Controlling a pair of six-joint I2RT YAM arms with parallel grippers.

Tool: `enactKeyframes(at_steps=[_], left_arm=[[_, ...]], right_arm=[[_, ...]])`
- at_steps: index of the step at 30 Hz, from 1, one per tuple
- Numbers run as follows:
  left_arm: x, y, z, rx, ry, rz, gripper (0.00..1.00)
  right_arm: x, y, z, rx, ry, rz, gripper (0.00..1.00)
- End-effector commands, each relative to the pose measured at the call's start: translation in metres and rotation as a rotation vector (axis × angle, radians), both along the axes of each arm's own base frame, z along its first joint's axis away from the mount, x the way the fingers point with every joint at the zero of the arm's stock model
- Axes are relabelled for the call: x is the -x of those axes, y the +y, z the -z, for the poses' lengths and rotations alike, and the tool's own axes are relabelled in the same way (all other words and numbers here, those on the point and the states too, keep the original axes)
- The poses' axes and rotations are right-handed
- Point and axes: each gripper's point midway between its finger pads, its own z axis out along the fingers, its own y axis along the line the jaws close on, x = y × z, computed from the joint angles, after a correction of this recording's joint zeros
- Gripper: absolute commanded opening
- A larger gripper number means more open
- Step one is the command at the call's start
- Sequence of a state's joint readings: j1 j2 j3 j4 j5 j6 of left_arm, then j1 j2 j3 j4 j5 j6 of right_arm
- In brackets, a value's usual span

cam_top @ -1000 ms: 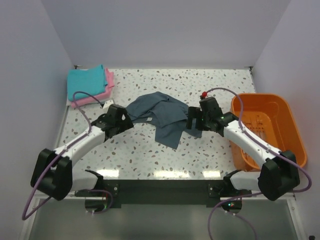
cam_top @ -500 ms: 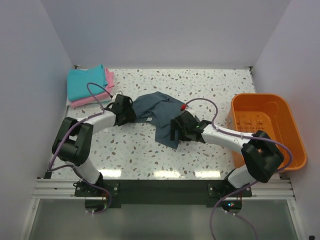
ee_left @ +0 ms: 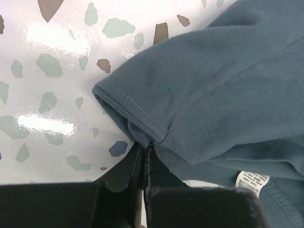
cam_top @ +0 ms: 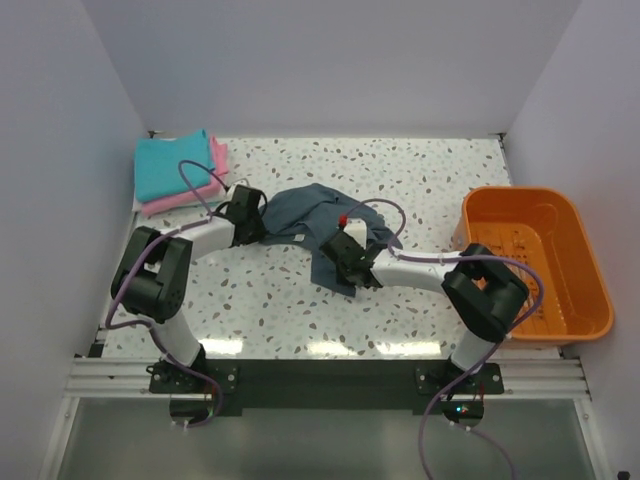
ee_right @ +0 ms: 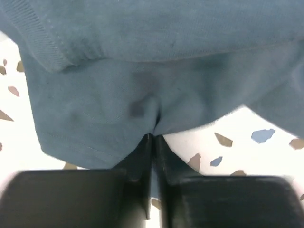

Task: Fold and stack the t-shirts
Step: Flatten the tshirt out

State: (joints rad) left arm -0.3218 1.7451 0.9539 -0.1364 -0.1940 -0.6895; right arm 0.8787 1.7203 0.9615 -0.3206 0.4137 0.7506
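Observation:
The dark slate t-shirt (cam_top: 318,222) lies crumpled in the middle of the speckled table. My left gripper (cam_top: 262,226) is at its left edge, and in the left wrist view the gripper (ee_left: 145,148) is shut on a hemmed edge of the slate shirt (ee_left: 213,95). My right gripper (cam_top: 336,260) sits on the shirt's near lower part; in the right wrist view it (ee_right: 154,137) pinches a small fold of the slate cloth (ee_right: 142,71). The turquoise t-shirt (cam_top: 170,166) lies folded on top of the pink t-shirt (cam_top: 192,192) at the back left corner.
An orange plastic bin (cam_top: 590,270) stands at the right side of the table, beside the right arm. White walls close in the table at the back and on both sides. A white label (ee_left: 251,180) shows on the slate shirt.
Both arms have reached inward onto the slate shirt, the right one moving left to its lower part. Both grippers went from open to shut on the cloth.

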Motion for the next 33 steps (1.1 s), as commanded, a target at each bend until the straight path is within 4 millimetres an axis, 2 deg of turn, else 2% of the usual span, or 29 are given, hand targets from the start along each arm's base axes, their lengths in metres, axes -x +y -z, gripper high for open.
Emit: enactKeyframes(at_steps=[1,3,4,6,7,8,9,10,11,12,14,16,17,18,19,23,25,27,28,31,32,33], left_arm=[[-0.016,-0.006,-0.041,0.034,-0.11,0.039,0.0],[-0.012,-0.01,-0.058,0.062,-0.147,0.064,0.0],[-0.008,-0.01,-0.078,0.081,-0.194,0.071,0.0],[-0.002,-0.011,-0.098,0.104,-0.235,0.082,0.0],[0.001,-0.011,-0.125,0.125,-0.295,0.088,0.0],[0.006,-0.013,-0.137,0.142,-0.316,0.104,0.0],[0.009,-0.013,-0.152,0.155,-0.346,0.11,0.0],[0.015,-0.013,-0.18,0.177,-0.411,0.116,0.0],[0.02,-0.013,-0.194,0.191,-0.436,0.127,0.0],[0.027,-0.011,-0.229,0.214,-0.515,0.132,0.0],[0.037,-0.005,-0.262,0.223,-0.579,0.115,0.0],[0.052,0.005,-0.32,0.242,-0.706,0.092,0.0],[0.058,0.012,-0.334,0.237,-0.731,0.07,0.0],[0.065,0.017,-0.365,0.248,-0.798,0.056,0.0],[0.076,0.021,-0.386,0.258,-0.85,0.053,0.0],[0.108,0.031,-0.463,0.301,-1.017,0.062,0.0],[0.118,0.038,-0.482,0.303,-1.062,0.043,0.0],[0.128,0.046,-0.502,0.302,-1.117,0.02,0.0],[0.13,0.047,-0.507,0.3,-1.131,0.02,0.0],[0.125,0.049,-0.519,0.291,-1.157,0.011,0.0],[0.12,0.05,-0.521,0.281,-1.161,-0.004,0.0],[0.107,0.048,-0.517,0.265,-1.145,-0.012,0.0]], right_arm=[[0.009,-0.022,0.001,0.085,0.012,0.072,0.0],[0.001,-0.034,-0.021,0.108,-0.061,0.102,0.0],[-0.001,-0.038,-0.047,0.089,-0.107,0.104,0.0],[-0.007,-0.047,-0.082,0.069,-0.199,0.122,0.0],[-0.007,-0.052,-0.098,0.071,-0.229,0.111,0.0],[-0.009,-0.06,-0.133,0.028,-0.311,0.129,0.0],[-0.009,-0.065,-0.15,0.023,-0.344,0.13,0.0],[-0.009,-0.074,-0.174,0.029,-0.388,0.127,0.0],[-0.008,-0.081,-0.193,0.022,-0.427,0.14,0.0],[-0.008,-0.093,-0.236,-0.016,-0.518,0.169,0.0],[-0.003,-0.112,-0.273,-0.029,-0.596,0.208,0.0],[0.004,-0.133,-0.328,-0.096,-0.718,0.24,0.0],[0.007,-0.137,-0.345,-0.125,-0.753,0.238,0.0],[0.012,-0.143,-0.363,-0.138,-0.791,0.216,0.0],[0.016,-0.141,-0.387,-0.2,-0.829,0.193,0.0],[0.028,-0.146,-0.44,-0.291,-0.919,0.137,0.0],[0.033,-0.154,-0.464,-0.307,-0.965,0.13,0.0],[0.036,-0.158,-0.478,-0.304,-0.99,0.126,0.0],[0.037,-0.159,-0.489,-0.316,-1.008,0.128,0.0],[0.033,-0.159,-0.505,-0.292,-1.043,0.13,0.0],[0.024,-0.151,-0.502,-0.261,-1.032,0.13,0.0],[0.019,-0.153,-0.507,-0.226,-1.04,0.151,0.0]])
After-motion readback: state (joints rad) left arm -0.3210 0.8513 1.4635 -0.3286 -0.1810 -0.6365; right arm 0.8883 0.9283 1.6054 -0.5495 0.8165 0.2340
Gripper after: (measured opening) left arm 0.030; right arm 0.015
